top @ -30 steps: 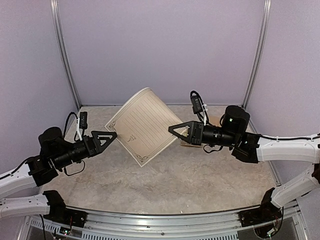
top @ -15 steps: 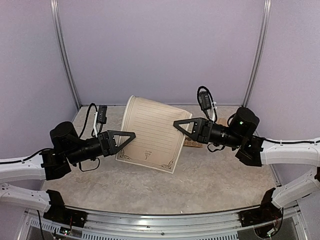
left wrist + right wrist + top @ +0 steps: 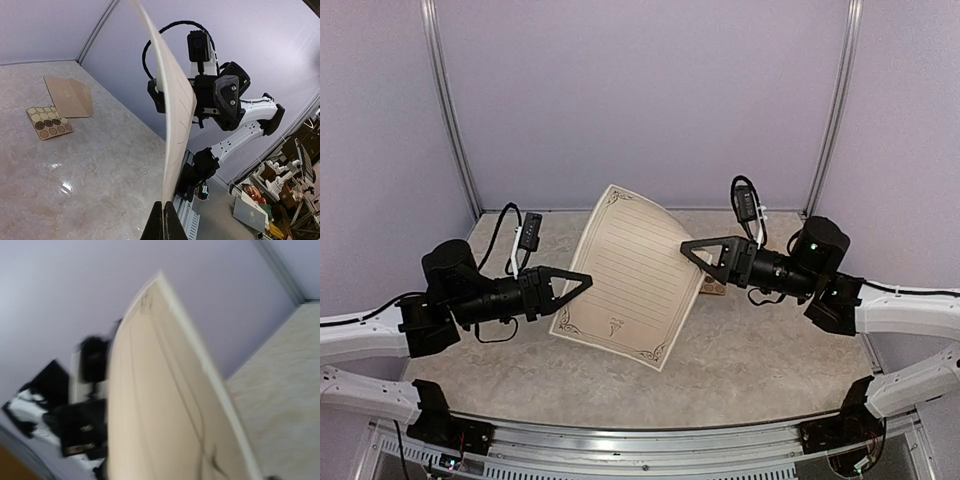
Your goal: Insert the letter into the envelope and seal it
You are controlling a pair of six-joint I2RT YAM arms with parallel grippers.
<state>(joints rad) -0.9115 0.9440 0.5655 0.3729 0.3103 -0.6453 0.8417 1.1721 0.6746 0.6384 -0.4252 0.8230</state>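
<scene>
One end effector holds the letter up off the counter at the middle of the top view. The left end effector is pinched on the sheet's lower left edge. In the left wrist view its fingers meet tightly on the paper at the bottom of the frame. The right end effector is at the sheet's upper right edge and is opening. Its own wrist view is too blurred to confirm this. The letter is a thin cream sheet with a dark ornamental border, curled flourishes at the corners, faint ruled lines across its face and a small motif near its lower edge. It stands tilted, one corner high toward the back wall and the opposite corner low toward the bottom of the frame, and it bows gently from the left grip. From the left wrist it shows almost edge-on as a slim curved strip. At that view's left, a brown envelope lies flat on the counter, with a sticker card of round dots just beside it.
</scene>
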